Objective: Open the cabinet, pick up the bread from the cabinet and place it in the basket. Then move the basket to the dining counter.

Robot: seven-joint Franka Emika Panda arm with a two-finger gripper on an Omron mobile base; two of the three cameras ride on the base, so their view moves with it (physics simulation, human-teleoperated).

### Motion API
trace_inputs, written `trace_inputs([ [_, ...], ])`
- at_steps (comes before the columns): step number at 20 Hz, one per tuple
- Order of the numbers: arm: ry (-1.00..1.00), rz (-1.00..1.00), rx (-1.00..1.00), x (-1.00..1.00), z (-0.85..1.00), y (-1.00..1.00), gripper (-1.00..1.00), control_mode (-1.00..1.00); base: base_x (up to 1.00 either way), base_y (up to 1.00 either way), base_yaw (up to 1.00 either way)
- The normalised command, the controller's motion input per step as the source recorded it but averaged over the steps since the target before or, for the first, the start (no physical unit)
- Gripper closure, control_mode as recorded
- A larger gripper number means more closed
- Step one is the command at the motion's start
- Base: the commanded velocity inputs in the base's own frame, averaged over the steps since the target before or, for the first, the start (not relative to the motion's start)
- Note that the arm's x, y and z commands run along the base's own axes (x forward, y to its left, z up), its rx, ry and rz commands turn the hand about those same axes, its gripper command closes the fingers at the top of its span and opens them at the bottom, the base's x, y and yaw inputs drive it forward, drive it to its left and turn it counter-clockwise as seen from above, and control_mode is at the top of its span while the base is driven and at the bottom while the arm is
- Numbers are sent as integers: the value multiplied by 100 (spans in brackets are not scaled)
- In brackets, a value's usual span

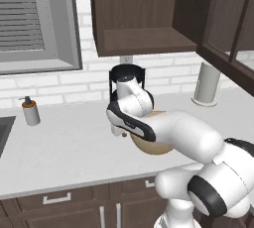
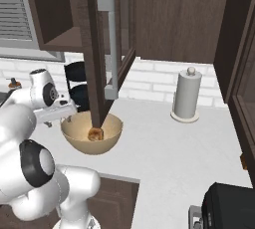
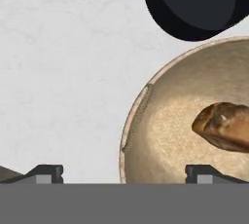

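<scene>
So the bread (image 2: 94,134) is sitting inside the basket (image 2: 79,136) now, down at the bottom of the bowl, a bit off-centre. The basket is on the pale counter (image 2: 164,143) right under the open cabinet (image 2: 164,19), whose door (image 2: 102,49) hangs out over the basket's rim in the right base view. The gripper (image 3: 124,172) is above the basket's edge with its jaws spread wide, nothing between them; one fingertip (image 3: 46,173) is over bare counter, the other over the basket's inside. The bread is just beyond that second tip, not touched. Behind the basket, against the brick wall, there's a black round rack (image 1: 126,76). A paper towel roll (image 2: 187,96) stands further along from the basket.
</scene>
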Motion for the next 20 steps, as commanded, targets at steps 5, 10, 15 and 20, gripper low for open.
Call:
trace_inputs([
  [5,2,1,0,27,-35,-6,-100,-100,0,0,0],
  [10,1,0,0,5,-27,0,-100,-100,0,0,0],
  [15,0,0,0,-12,-23,-12,-100,-100,0,0,0],
  [20,-2,0,0,-16,-12,-17,-100,-100,0,0,0],
])
